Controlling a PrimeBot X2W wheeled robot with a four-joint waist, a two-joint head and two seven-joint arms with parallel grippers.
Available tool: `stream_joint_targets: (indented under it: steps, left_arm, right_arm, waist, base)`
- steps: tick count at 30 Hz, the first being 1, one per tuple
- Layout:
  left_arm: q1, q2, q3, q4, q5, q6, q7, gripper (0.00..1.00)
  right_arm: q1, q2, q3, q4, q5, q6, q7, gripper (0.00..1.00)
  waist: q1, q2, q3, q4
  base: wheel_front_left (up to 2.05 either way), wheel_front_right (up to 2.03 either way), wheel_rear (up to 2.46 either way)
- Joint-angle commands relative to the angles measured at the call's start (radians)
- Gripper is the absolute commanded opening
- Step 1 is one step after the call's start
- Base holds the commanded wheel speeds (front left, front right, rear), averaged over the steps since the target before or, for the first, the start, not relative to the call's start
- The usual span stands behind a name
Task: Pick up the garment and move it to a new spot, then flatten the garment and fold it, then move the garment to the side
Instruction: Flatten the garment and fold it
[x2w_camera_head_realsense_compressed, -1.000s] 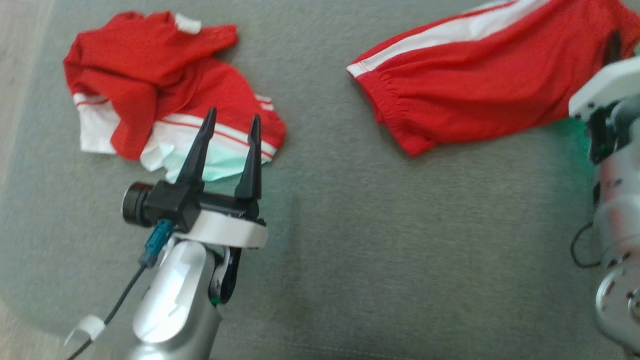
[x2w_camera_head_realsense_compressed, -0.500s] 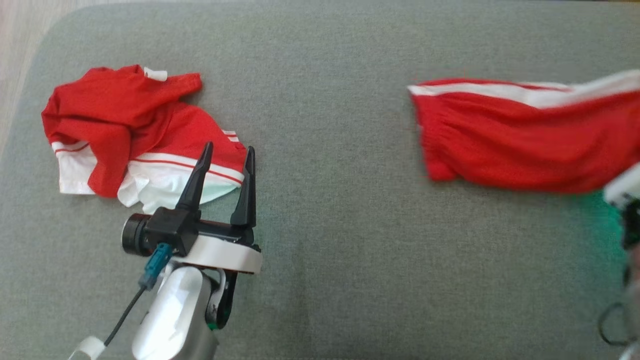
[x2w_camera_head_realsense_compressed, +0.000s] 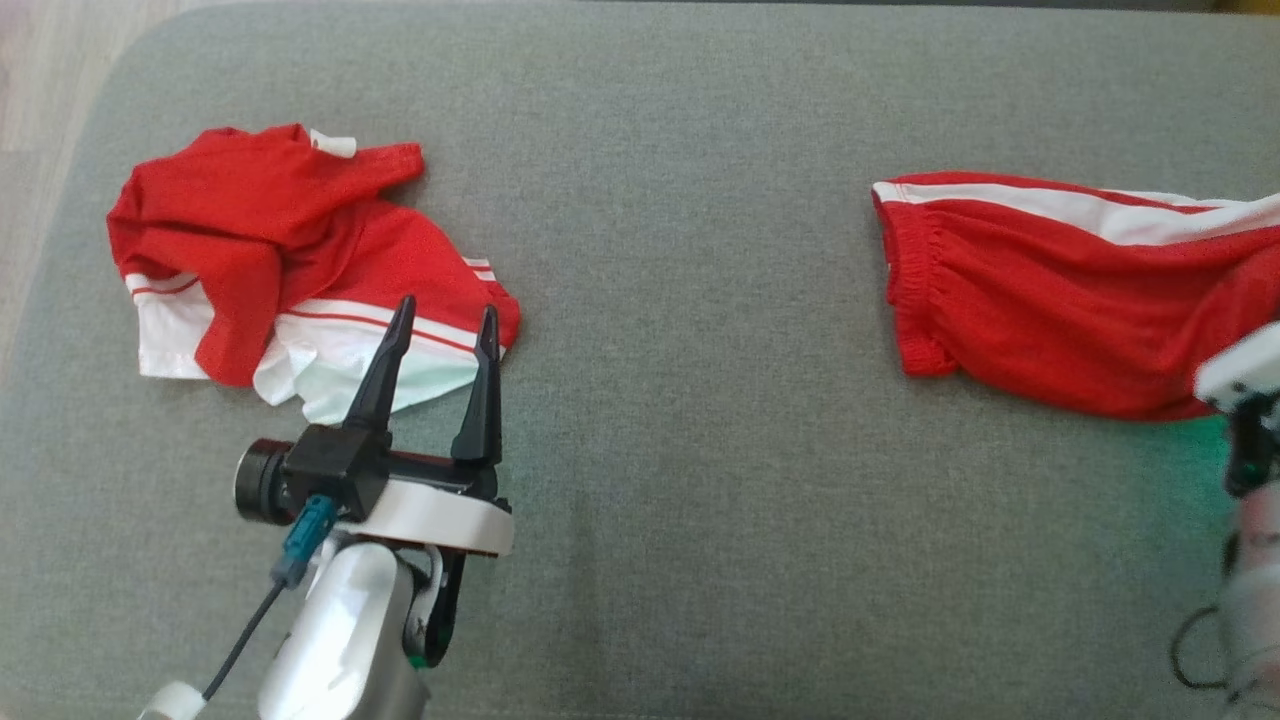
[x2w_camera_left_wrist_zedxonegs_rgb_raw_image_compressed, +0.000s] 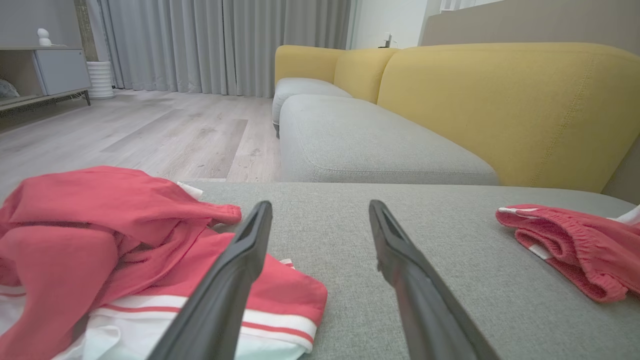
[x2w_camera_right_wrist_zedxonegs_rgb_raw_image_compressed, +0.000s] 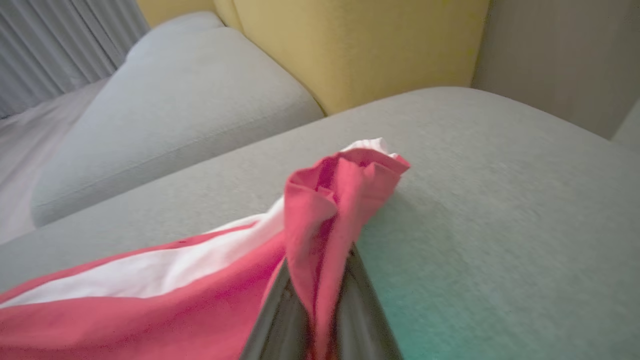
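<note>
The right gripper (x2w_camera_right_wrist_zedxonegs_rgb_raw_image_compressed: 322, 272) is pinched tight on a bunched corner of the red mesh shorts with a white side stripe (x2w_camera_head_realsense_compressed: 1040, 320). The shorts lie stretched along the right end of the broad grey fabric seat cushion (x2w_camera_head_realsense_compressed: 700, 480), elastic waistband toward its middle. At the cushion's left end the left gripper (x2w_camera_head_realsense_compressed: 445, 306) hovers spread wide and empty, over the edge of a crumpled red-and-white jersey (x2w_camera_head_realsense_compressed: 270, 230). To place the shorts well, I would drag low and steady onto bare cushion, keep the cloth taut and away from the jersey, and let go only once it lies flat.
</note>
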Motion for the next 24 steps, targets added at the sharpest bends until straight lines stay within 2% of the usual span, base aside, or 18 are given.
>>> stream_joint_targets:
  steps: [1,6,12,19,24]
  left_arm:
    - [-0.013,0.010,0.041,-0.028,0.008,-0.002,-0.005,1.00]
    - [-0.007,0.010,0.047,-0.020,0.009,-0.002,-0.005,1.00]
    - [0.001,0.007,0.043,-0.016,0.007,-0.003,-0.005,1.00]
    - [0.015,0.006,0.048,-0.009,0.000,-0.002,-0.005,1.00]
    - [0.021,0.006,0.054,-0.010,-0.003,-0.001,-0.005,1.00]
  right_arm:
    - [-0.005,0.001,0.036,-0.041,0.010,-0.001,-0.012,0.00]
    - [0.002,0.050,0.194,-0.134,0.114,-0.001,-0.035,0.00]
    - [0.056,0.089,0.456,-0.291,0.286,-0.001,-0.022,0.00]
    - [0.111,0.078,0.658,-0.322,0.376,-0.001,0.003,0.00]
    - [0.131,0.029,0.796,-0.282,0.353,-0.001,-0.013,0.00]
  waist:
    - [0.0000,-0.0001,-0.004,0.000]
    - [0.0000,-0.0001,-0.032,0.000]
    - [0.0000,-0.0001,-0.063,0.014]
    - [0.0000,-0.0001,-0.075,0.042]
    - [0.0000,-0.0001,-0.076,0.051]
  base:
    - [0.00,0.00,0.00]
    - [0.00,0.00,0.00]
    - [0.00,0.00,0.00]
    - [0.00,0.00,0.00]
    - [0.00,0.00,0.00]
